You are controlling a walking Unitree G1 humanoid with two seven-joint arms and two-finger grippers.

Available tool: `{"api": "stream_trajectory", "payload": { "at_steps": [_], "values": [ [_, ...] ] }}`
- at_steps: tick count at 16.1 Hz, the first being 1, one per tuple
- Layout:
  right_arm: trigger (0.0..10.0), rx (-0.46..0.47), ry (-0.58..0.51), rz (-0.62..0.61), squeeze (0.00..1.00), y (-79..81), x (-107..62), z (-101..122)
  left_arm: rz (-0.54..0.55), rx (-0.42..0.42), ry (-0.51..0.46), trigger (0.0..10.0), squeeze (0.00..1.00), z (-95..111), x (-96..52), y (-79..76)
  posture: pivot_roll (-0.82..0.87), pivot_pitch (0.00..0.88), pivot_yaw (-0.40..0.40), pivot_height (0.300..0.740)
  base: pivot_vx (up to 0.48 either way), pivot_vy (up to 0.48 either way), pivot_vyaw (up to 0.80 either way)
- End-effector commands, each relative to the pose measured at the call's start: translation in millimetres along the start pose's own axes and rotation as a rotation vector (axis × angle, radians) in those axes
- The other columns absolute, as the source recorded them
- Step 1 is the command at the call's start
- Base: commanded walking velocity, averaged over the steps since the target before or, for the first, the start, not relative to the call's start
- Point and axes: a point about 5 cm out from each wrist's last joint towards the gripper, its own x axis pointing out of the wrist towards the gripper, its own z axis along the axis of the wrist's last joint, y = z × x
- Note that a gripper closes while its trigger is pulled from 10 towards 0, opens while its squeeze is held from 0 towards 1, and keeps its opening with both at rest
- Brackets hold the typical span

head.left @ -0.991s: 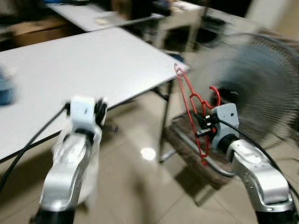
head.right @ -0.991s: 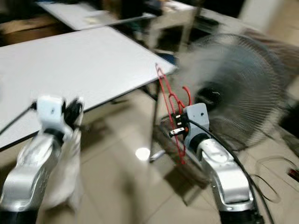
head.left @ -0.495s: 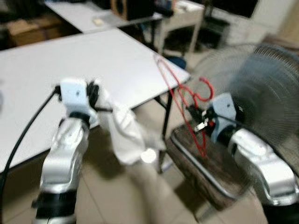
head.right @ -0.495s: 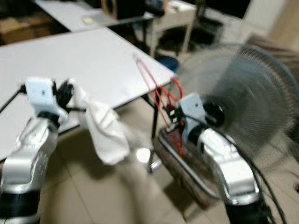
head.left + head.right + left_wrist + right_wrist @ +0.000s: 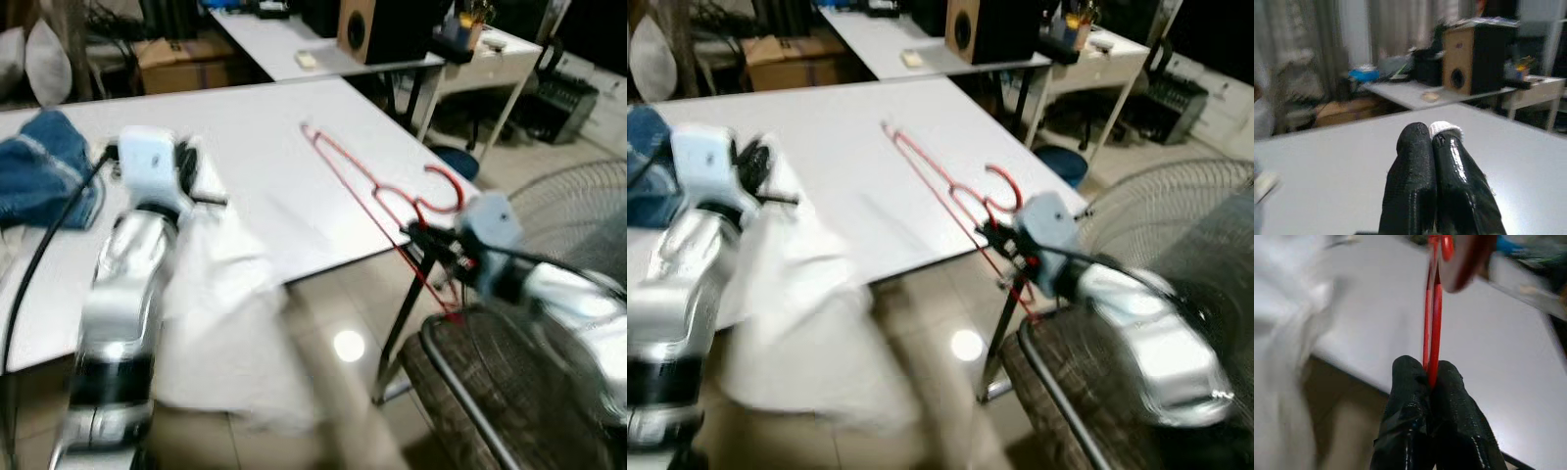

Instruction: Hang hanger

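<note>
A red wire hanger (image 5: 1433, 333) is pinched between the fingers of my right gripper (image 5: 423, 238), which is shut on its lower part. The hanger slants up and to the left over the corner of the white table (image 5: 265, 147), its hook (image 5: 446, 188) toward the right. My left gripper (image 5: 201, 186) is raised above the table's front edge, shut on a white cloth (image 5: 225, 323) that hangs down from it in a wide sheet. In the left wrist view a bit of white cloth (image 5: 1445, 128) shows at the closed fingertips.
A blue cloth (image 5: 44, 166) lies on the table's far left. A large floor fan (image 5: 578, 215) and a dark woven bench (image 5: 460, 392) stand at the right, beside the table leg (image 5: 397, 323). Behind are a second table (image 5: 274, 39), a speaker (image 5: 358, 29) and a cardboard box (image 5: 186, 64).
The camera has swung left toward the table. The white cloth has spread out below my left gripper. The hanger in my right gripper now leans flatter, over the table corner.
</note>
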Motion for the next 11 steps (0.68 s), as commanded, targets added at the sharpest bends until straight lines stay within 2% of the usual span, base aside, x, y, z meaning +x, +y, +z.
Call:
{"api": "stream_trajectory", "payload": {
  "at_steps": [1, 3, 4, 5, 7, 9, 11],
  "values": [
    [10.0, 0.005, 0.014, 0.107, 0.0, 3.3, -11.3, 1, -0.078, 0.011, -0.035, 10.0, 0.0, 8, 9.0, -11.4, -0.13, 0.0, -0.032, 0.74, 0.409, 0.0, 0.0],
    [10.0, 0.011, 0.03, 0.227, 0.0, 5.8, -25.8, 6, -0.104, 0.013, -0.036, 10.0, 0.0, 8, 18.7, -12.9, -0.13, 0.0, -0.026, 0.74, 0.411, 0.0, 0.0],
    [10.0, 0.009, 0.057, 0.324, 0.0, 8.3, -38.5, 11, -0.113, 0.031, -0.038, 10.0, 0.0, 11, 25.8, -11.7, -0.13, 0.0, -0.024, 0.74, 0.409, 0.0, 0.0],
    [10.0, 0.017, 0.068, 0.359, 0.0, 9.2, -43.5, 12, -0.119, 0.032, -0.038, 10.0, 0.0, 12, 28.6, -11.3, -0.13, 0.0, -0.023, 0.74, 0.409, 0.0, 0.0],
    [10.0, 0.06, 0.071, 0.496, 0.0, 12.9, -58.8, 22, -0.17, 0.047, -0.052, 10.0, 0.0, 20, 39.7, -12.0, -0.14, 0.0, -0.02, 0.74, 0.409, 0.0, 0.0],
    [10.0, 0.059, 0.081, 0.563, 0.0, 19.3, -55.4, 22, -0.195, 0.062, -0.067, 10.0, 0.0, 24, 44.4, -11.5, -0.14, 0.0, -0.02, 0.74, 0.405, 0.0, 0.0],
    [10.0, 0.035, 0.095, 0.567, 0.0, 21.6, -44.3, 19, -0.228, 0.058, -0.092, 10.0, 0.0, 30, 44.7, -13.4, -0.14, 0.0, -0.02, 0.74, 0.409, 0.0, 0.0]
  ]
}}
